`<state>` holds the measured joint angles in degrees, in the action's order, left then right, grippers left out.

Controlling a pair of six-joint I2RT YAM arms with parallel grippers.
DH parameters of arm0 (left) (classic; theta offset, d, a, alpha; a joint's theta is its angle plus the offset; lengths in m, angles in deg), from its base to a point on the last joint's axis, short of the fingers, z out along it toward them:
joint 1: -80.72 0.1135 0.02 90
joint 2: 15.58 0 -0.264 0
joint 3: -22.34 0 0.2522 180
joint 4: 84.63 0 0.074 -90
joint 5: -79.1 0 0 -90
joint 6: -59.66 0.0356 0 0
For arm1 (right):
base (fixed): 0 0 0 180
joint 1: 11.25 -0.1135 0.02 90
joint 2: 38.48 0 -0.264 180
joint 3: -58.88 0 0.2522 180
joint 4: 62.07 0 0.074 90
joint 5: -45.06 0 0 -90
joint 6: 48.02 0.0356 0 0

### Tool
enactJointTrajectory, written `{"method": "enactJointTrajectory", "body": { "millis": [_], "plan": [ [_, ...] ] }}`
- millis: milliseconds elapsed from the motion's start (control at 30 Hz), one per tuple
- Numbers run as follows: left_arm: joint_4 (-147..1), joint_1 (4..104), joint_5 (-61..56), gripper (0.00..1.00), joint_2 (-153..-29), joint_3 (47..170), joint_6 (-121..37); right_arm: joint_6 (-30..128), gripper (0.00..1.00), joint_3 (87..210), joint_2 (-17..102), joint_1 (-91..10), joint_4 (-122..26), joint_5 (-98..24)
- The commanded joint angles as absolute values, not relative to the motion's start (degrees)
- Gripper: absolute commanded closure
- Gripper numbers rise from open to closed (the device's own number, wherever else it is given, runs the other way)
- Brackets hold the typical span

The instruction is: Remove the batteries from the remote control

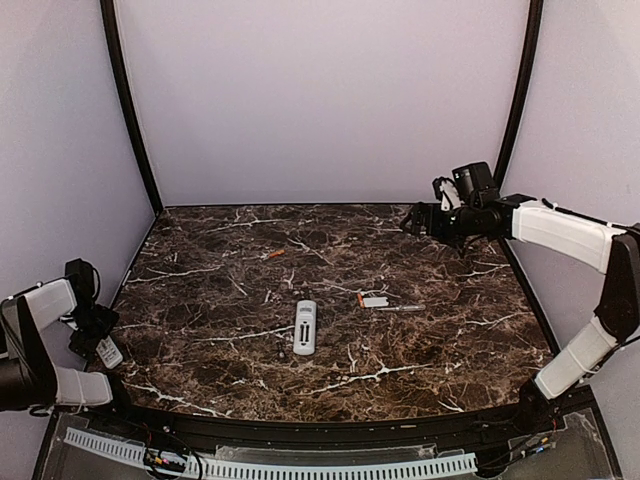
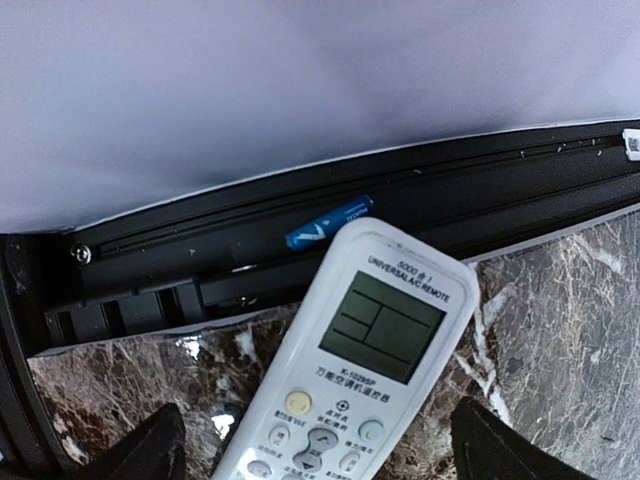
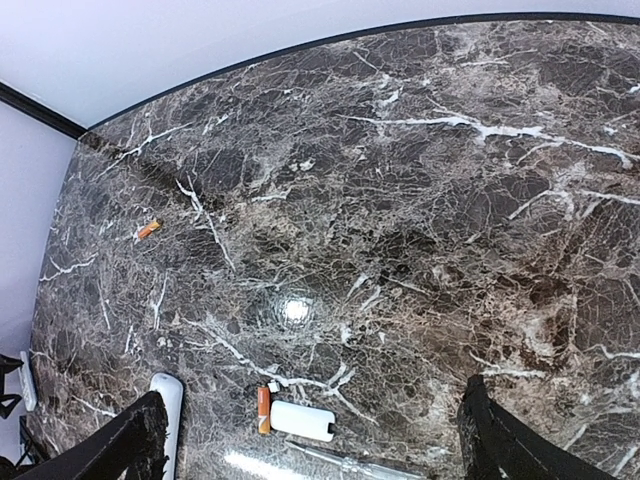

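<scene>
Orange cylindrical battery [image 1: 273, 254] lies on glossy, white-veined marble table [image 1: 450, 330].

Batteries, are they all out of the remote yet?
Nearly, it seems. Done: one battery lies loose, a second battery beside a white cover. In hand: nothing; the right gripper and left gripper are open, the left around another remote, not touching. Left: I can't tell if the middle remote is empty.
</scene>
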<state>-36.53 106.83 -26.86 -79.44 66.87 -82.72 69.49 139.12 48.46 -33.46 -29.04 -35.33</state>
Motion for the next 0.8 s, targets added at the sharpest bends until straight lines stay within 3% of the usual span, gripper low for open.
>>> {"method": "enactJointTrajectory", "body": {
  "millis": [0,467,633,767],
  "plan": [
    [-38.7,107.6,-23.8,0.16,-79.3,65.5,-80.3,70.4,0.02,138.3,45.3,-33.1,-28.9,-35.8],
    [-40.4,109.0,-19.2,0.37,-83.5,64.7,-79.6,70.5,0.02,136.8,43.5,-33.1,-29.3,-36.3],
    [-41.0,109.1,-16.8,0.63,-83.3,64.5,-78.6,70.3,0.02,136.6,43.8,-33.1,-29.6,-36.3],
    [-41.2,109.1,-12.2,0.74,-82.3,64.1,-77.1,70.2,0.02,136.4,43.5,-33.1,-29.7,-36.7]
  ]
}}
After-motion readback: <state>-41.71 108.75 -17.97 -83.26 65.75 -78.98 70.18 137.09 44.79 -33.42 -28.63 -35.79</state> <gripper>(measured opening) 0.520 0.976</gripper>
